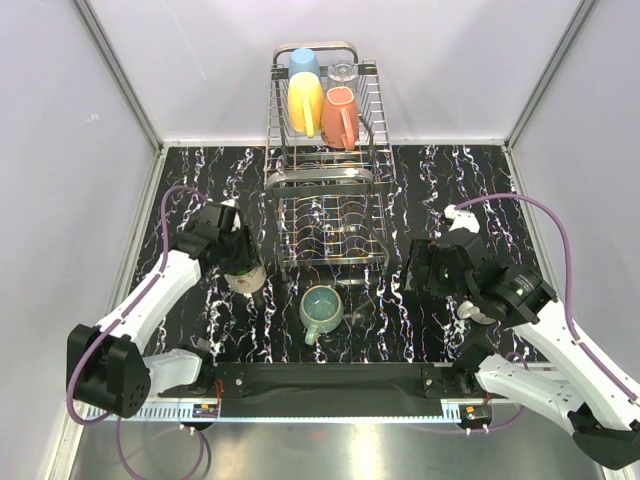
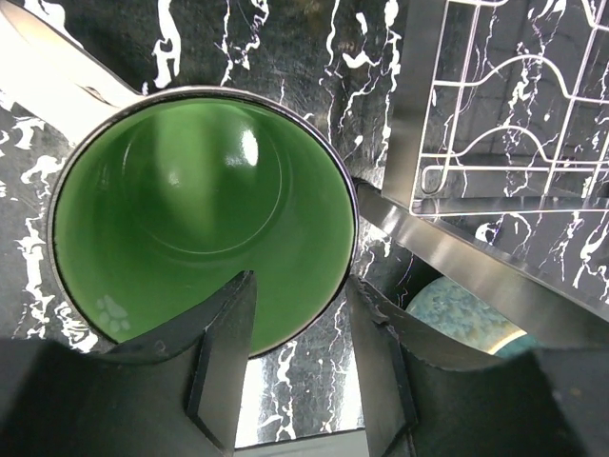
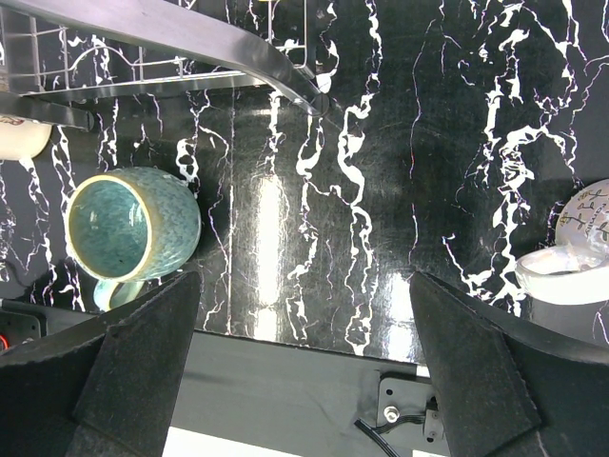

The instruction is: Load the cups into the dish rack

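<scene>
The cream mug (image 2: 200,190) with the green inside is stood upright on the counter (image 1: 420,180), just left of the dish rack's (image 1: 322,178) lower tier. Its rim is straddled by the left gripper (image 2: 301,281): one finger is set inside, the other outside, and the fingers are held apart with a gap around the wall. A teal-green mug (image 1: 321,309) is seen on the counter in front of the rack. The light blue tumbler (image 1: 303,62), clear glass (image 1: 343,72), yellow-orange mug (image 1: 306,103) and salmon-pink mug (image 1: 340,116) are held in the upper shelf. The right gripper (image 3: 304,281) is held over the counter, fingers spread wide, nothing between them. A white cup (image 3: 571,257) is seen beside it.
</scene>
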